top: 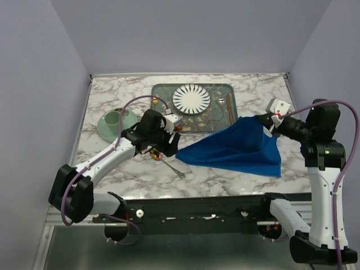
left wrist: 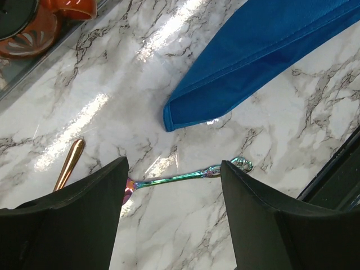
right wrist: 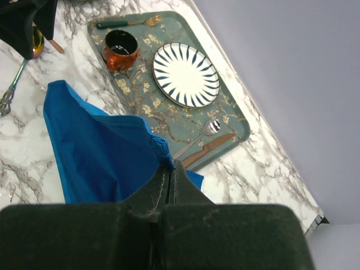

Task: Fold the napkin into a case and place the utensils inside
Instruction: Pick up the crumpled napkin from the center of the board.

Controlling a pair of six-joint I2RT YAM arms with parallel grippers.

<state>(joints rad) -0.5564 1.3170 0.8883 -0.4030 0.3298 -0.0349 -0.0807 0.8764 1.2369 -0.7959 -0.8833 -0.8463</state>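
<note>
The bright blue napkin (top: 236, 149) lies partly folded on the marble table, one corner lifted. My right gripper (top: 265, 120) is shut on that raised corner, as the right wrist view (right wrist: 170, 166) shows, with the cloth (right wrist: 95, 152) hanging below. My left gripper (top: 161, 149) is open and hovers low over the spoon (top: 173, 167). In the left wrist view its fingers (left wrist: 84, 208) straddle the iridescent handle (left wrist: 180, 178), and the bowl is hidden behind the left finger. The copper-pink fork handle (left wrist: 68, 163) lies just left of it, tines hidden. The napkin's left tip (left wrist: 191, 109) lies close beyond.
A grey-green patterned tray (top: 163, 90) at the back holds the striped plate (top: 191, 98), an orange cup (right wrist: 119, 48), a green-handled gold fork (right wrist: 126, 23) and brown-handled cutlery (right wrist: 208, 140). A green cup on a saucer (top: 112, 121) stands at the left.
</note>
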